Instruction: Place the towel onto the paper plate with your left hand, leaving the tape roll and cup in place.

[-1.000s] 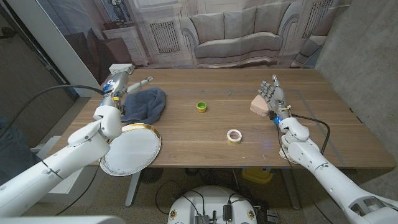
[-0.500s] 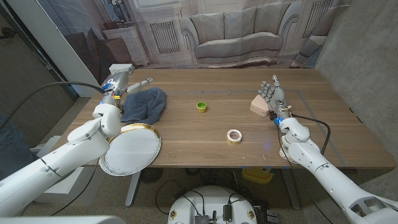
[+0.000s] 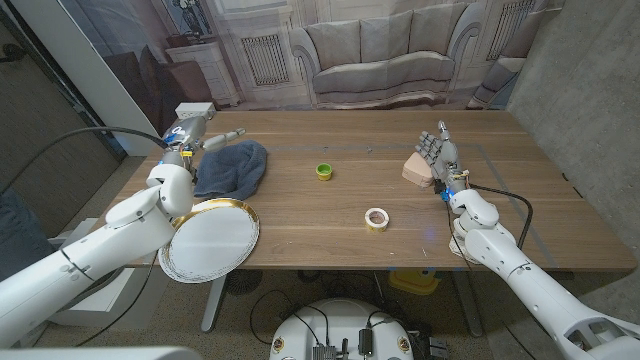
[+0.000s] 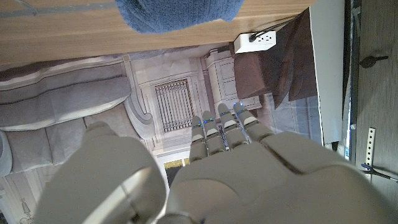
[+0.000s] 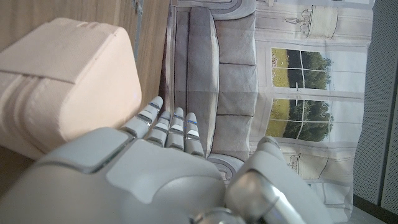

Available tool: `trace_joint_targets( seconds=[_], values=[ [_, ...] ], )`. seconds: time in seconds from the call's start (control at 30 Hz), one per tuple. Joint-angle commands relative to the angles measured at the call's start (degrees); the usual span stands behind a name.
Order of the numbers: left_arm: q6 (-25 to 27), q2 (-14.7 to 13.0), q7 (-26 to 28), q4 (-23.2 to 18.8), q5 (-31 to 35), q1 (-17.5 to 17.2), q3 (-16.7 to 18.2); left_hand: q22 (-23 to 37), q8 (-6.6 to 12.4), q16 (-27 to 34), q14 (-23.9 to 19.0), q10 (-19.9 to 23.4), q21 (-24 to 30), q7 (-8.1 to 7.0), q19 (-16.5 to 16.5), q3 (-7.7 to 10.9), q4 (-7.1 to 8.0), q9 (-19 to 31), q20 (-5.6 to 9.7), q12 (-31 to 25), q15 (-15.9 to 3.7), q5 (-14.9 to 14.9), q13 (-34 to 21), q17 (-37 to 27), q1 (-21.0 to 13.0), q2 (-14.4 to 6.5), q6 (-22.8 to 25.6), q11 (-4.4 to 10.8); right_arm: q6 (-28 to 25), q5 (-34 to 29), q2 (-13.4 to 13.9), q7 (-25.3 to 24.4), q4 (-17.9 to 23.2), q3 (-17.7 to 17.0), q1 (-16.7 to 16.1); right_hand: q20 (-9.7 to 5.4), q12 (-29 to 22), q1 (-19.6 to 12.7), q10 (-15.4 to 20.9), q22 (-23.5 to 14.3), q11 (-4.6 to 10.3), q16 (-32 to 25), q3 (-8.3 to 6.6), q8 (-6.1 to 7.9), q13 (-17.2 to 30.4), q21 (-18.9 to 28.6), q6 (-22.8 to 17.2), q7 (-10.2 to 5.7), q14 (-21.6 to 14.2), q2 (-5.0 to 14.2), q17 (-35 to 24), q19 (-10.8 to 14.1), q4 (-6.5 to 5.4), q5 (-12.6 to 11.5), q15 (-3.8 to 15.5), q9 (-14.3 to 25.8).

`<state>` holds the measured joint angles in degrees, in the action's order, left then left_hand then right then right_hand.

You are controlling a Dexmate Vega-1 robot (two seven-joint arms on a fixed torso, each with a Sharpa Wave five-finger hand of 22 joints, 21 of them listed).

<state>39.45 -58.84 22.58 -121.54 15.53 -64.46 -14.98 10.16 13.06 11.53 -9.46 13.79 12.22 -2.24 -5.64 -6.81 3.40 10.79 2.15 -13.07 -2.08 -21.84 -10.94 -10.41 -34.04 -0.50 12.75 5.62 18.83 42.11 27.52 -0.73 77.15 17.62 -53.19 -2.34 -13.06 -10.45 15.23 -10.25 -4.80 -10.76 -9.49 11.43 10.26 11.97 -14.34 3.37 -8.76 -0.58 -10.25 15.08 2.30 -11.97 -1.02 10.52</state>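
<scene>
The blue towel (image 3: 232,167) lies crumpled on the wooden table (image 3: 330,215) toward its far left, at about ten o'clock from the table's middle. The left hand (image 3: 197,136) hovers just beside the towel's far-left edge, fingers apart and stretched out, holding nothing; the left wrist view shows those fingers (image 4: 225,132) straight, with the towel's edge (image 4: 177,14) beyond them. The paper plate (image 3: 211,240), gold-rimmed, sits at the table's near left edge, at six o'clock from the towel and just apart from it. The small green cup (image 3: 324,171) stands near the middle, and the tape roll (image 3: 377,217) lies at five o'clock from it. At three o'clock the right hand (image 3: 436,152) stands beside a tan block (image 3: 419,169), fingers apart, gripping nothing.
</scene>
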Motion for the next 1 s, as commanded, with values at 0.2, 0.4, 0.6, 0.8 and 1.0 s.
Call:
trace_joint_targets(
  seconds=[0.2, 0.4, 0.6, 0.8, 1.0],
  values=[
    [4.80, -1.80, -3.30, -0.97, -1.50, 2.81, -2.55, -0.05, -1.31, -0.74, 0.69, -1.77, -0.07, -1.08, -1.83, -1.10, -0.73, 0.16, -1.98, 1.33, -1.31, -0.96, -0.16, -0.06, -0.88, 1.66, -1.77, -1.97, -0.66, -0.06, 0.16, -0.56, 0.73, 0.07, -0.26, -0.58, 0.15, -0.12, 0.27, -0.33, -0.24, 0.03, 0.08, 0.00, 0.31, -0.14, -0.20, -0.33, 0.04, 0.01, -0.26, -0.20, 0.33, 0.13, -0.29, 0.24],
    [6.61, -2.85, -4.20, -1.51, -1.61, 3.82, -3.55, -0.05, -1.75, -0.84, 1.15, -2.34, -0.16, -1.10, -2.03, -1.48, -0.73, 0.20, -2.88, 1.52, -1.11, -1.10, -0.20, -0.12, -0.89, 1.92, -2.92, -2.40, -0.44, -0.23, -0.14, -0.31, 0.04, 0.30, 0.21, -0.55, 0.19, -0.13, 0.24, -0.33, -0.18, 0.05, 0.10, -0.01, 0.32, -0.19, -0.23, -0.34, 0.07, 0.03, -0.26, -0.31, 0.35, 0.13, -0.36, 0.24],
    [8.09, -3.55, -4.81, -1.81, -1.76, 4.83, -4.56, -0.04, -1.95, -0.96, 1.67, -3.00, -0.29, -0.89, -2.02, -1.90, -0.74, 0.23, -3.49, 1.72, -0.91, -1.18, -0.23, -0.15, -0.82, 2.34, -3.59, -2.44, -0.55, -0.07, -0.48, -0.52, -0.22, 0.32, 0.40, -0.58, 0.20, -0.14, 0.28, -0.33, -0.22, 0.06, 0.12, 0.00, 0.32, -0.21, -0.29, -0.39, 0.08, 0.06, -0.26, -0.31, 0.37, 0.13, -0.39, 0.24],
    [9.16, -4.13, -5.44, -1.89, -1.79, 6.09, -5.69, -0.04, -2.21, -1.05, 2.21, -3.71, -0.40, -0.82, -2.00, -2.34, -0.78, 0.25, -3.99, 1.91, -0.80, -1.24, -0.25, -0.18, -0.78, 2.84, -4.52, -2.55, -0.49, -0.02, -0.63, -0.47, -0.59, 0.35, 0.50, -0.54, 0.23, -0.15, 0.27, -0.34, -0.27, 0.06, 0.13, -0.03, 0.32, -0.23, -0.26, -0.37, 0.08, 0.08, -0.27, -0.35, 0.39, 0.13, -0.49, 0.25],
    [10.17, -4.14, -5.99, -1.57, -1.89, 7.61, -6.93, -0.04, -2.37, -1.09, 2.64, -4.24, -0.44, -0.85, -2.14, -2.78, -0.86, 0.27, -4.60, 1.99, -0.48, -1.29, -0.27, -0.19, -0.78, 3.38, -5.31, -2.73, -0.59, -0.14, -0.53, -0.95, -0.01, 0.32, 0.07, -0.50, 0.25, -0.17, 0.29, -0.34, -0.18, 0.05, 0.16, -0.03, 0.33, -0.25, -0.29, -0.38, 0.06, 0.11, -0.27, -0.37, 0.41, 0.14, -0.44, 0.25]
  ],
)
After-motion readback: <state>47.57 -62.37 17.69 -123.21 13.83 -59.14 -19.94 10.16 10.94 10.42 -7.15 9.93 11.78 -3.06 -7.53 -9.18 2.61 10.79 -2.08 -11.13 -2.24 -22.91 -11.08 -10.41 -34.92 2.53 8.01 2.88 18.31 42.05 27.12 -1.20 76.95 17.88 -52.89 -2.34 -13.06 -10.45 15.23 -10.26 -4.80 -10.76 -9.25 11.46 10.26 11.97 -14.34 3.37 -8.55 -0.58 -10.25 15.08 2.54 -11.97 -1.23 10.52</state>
